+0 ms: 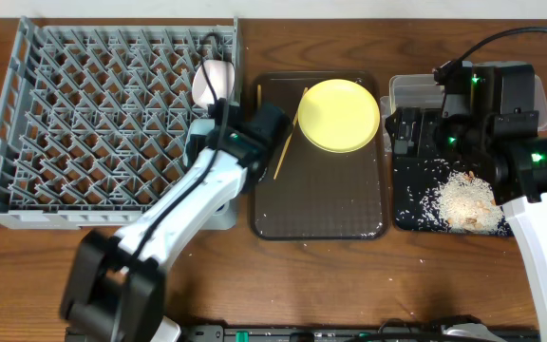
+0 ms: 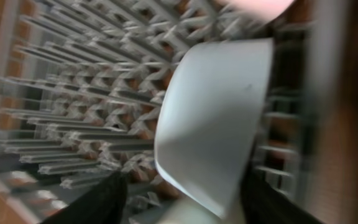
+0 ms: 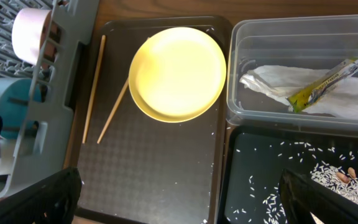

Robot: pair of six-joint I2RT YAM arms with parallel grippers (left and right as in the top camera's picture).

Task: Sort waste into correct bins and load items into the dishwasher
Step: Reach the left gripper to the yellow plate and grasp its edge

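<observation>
Left claw [image 2: 185,194] straddles bowl [image 2: 210,118], which stands on edge among rack [image 1: 8,114] pegs; gripping or loose, cannot tell. Best lift straight up without tipping the bowl. Right claw [image 3: 182,199] wide, empty.

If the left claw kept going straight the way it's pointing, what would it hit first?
The bowl. It stands tilted in the rack, partly between the left claw's open fingers and right in its line. Behind the bowl are the rack's pegs, though depth is hard to judge from the wrist view.
</observation>
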